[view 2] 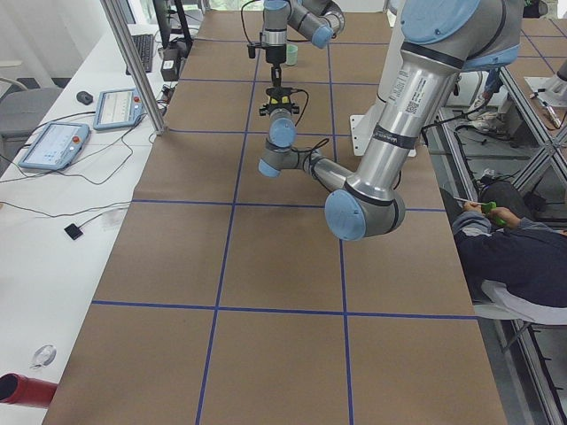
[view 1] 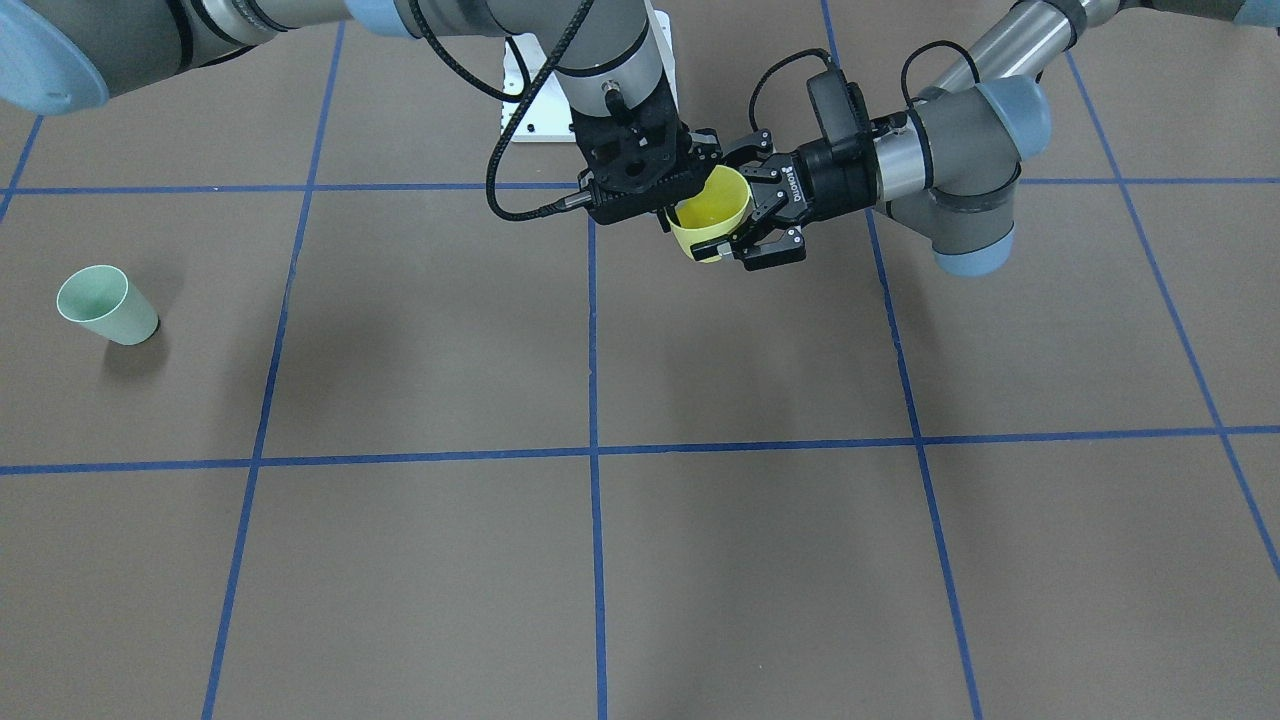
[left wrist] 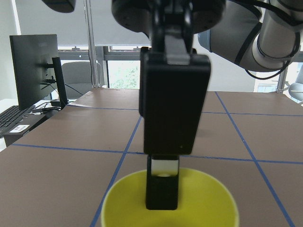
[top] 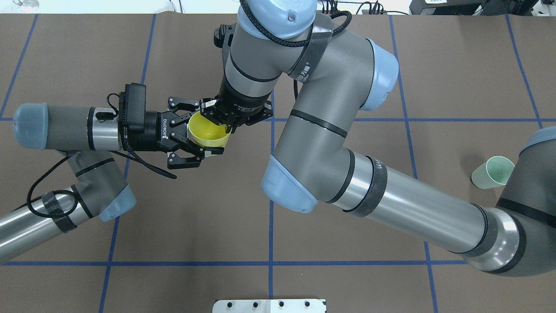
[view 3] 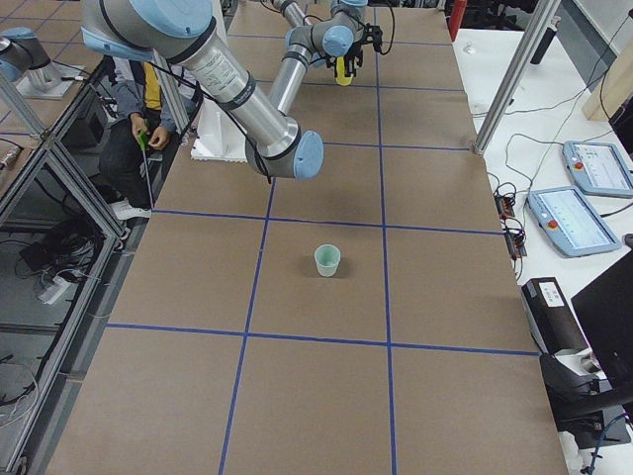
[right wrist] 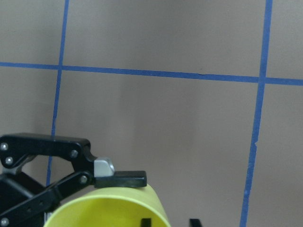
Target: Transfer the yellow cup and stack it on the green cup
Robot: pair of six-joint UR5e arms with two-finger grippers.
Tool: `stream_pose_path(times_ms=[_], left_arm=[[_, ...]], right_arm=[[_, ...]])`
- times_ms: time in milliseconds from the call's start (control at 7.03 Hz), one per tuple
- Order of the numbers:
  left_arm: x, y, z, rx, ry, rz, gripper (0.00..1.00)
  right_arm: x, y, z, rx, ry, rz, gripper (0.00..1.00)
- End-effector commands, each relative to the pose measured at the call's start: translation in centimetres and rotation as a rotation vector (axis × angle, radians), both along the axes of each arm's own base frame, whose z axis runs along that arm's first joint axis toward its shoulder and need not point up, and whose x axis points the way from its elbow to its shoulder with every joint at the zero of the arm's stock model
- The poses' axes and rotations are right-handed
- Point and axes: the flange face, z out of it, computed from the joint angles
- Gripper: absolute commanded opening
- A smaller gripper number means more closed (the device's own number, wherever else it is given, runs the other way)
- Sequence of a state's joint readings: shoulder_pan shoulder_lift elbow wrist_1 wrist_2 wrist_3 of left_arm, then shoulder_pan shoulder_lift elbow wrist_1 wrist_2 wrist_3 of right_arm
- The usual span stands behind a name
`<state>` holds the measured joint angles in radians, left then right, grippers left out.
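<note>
**A:** Yellow cup: where do we list it?
**B:** Raised above the table, mouth up, between the two grippers.
**A:** Left gripper?
**B:** Level, letting go of the cup. We see one pad against it; the other is masked by the right gripper.
**A:** And that one's jaws?
**B:** Pointing down astride the rim, one finger inside the cup. Clenched or loose, we cannot tell; the wrist view cuts the fingertips off.
**A:** Green cup?
**B:** Upright on the table, well apart, on the robot's right. Overhead, the right arm hides its edge; from the left end we barely make it out.
</note>
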<state>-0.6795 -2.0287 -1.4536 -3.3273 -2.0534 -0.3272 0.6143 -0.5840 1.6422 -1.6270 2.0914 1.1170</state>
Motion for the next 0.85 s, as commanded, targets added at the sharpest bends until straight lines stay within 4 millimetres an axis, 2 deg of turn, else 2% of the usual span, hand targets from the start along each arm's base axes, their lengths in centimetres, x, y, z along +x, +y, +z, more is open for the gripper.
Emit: stream_pose_path(times_ms=[0, 427, 569, 711], left_arm=[[0.5, 0.4, 0.2, -0.004, 0.0, 0.013, 1.0], [0.7, 0.6, 0.9, -0.009, -0.011, 0.016, 1.0], [0.6, 0.6, 1.1, -0.009, -0.011, 0.016, 1.0], [0.5, 0.7, 0.9, -0.007, -0.007, 0.015, 1.0]], right_arm=[[0.0, -0.1, 0.4, -0.001, 0.007, 0.005, 0.0], [0.7, -1.3, 2.0, -0.024, 0.038, 0.025, 0.0], [2.2, -1.7, 3.0, -0.037, 0.055, 0.043, 0.0], [5.4, -2.0, 3.9, -0.048, 0.072, 0.077, 0.0]])
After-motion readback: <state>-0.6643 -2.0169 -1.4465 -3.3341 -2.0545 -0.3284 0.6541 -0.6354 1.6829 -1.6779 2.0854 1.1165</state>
